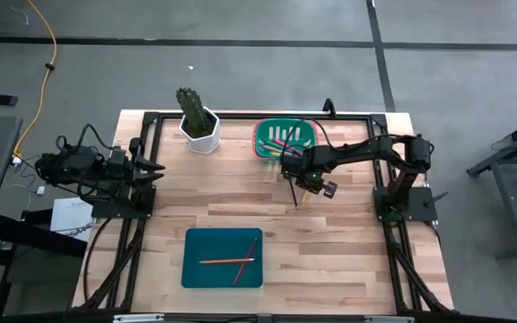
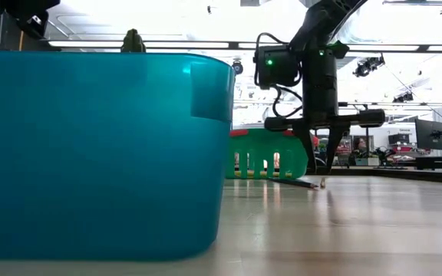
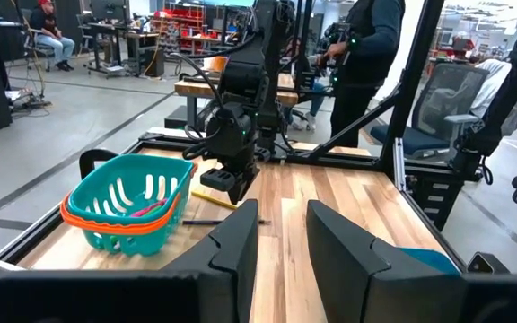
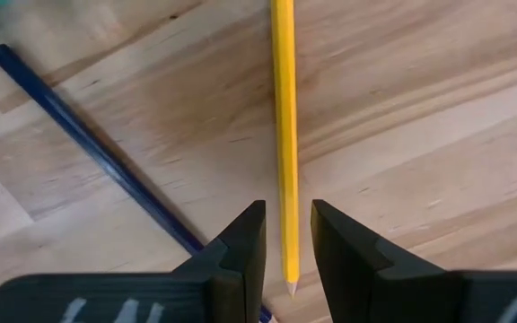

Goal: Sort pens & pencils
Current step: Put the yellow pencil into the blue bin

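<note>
Here our right hand (image 4: 287,242) sits low on the counter (image 1: 348,242), fingers parted astride a yellow pencil (image 4: 284,135), not yet clenched; our left hand (image 3: 282,238) waits released.

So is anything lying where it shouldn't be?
Yes. Two pencils lie loose on the bare table near the green basket, not in the blue tray: a yellow pencil and a dark blue pencil. The right gripper hangs over the yellow one, fingers astride it.
</note>
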You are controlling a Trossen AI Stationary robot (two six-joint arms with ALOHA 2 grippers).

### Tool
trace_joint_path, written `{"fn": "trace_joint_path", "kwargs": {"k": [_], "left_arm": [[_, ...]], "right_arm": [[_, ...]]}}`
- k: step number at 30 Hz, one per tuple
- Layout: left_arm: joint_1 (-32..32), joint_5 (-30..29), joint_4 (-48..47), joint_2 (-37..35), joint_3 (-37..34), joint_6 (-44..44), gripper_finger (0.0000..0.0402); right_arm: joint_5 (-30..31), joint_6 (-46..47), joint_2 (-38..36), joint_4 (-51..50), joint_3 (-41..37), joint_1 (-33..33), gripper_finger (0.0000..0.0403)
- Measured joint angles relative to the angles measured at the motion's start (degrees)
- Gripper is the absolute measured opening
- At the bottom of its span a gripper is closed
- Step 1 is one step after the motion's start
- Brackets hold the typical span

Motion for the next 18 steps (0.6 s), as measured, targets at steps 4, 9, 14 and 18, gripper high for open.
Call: {"fn": "trace_joint_path", "kwargs": {"k": [4, 9, 14, 18], "left_arm": [[0.0, 0.0, 0.0, 0.0, 0.0, 0.0, 0.0085], [0.0, 0.0, -0.2, 0.0, 0.0, 0.0, 0.0085], [0.0, 0.0, -0.2, 0.0, 0.0, 0.0, 0.0085], [0.0, -0.1, -0.2, 0.0, 0.0, 0.0, 0.0085]], "right_arm": [[-0.3, 0.0, 0.0, 1.3, -0.3, -0.1, 0.0083], [1.5, 0.7, 0.0, 0.8, -0.3, 0.5, 0.0083], [-1.2, 0.6, 0.0, 1.5, -2.3, 0.3, 0.0083], [-1.3, 1.6, 0.0, 4.9, -3.5, 0.9, 0.0083]]}}
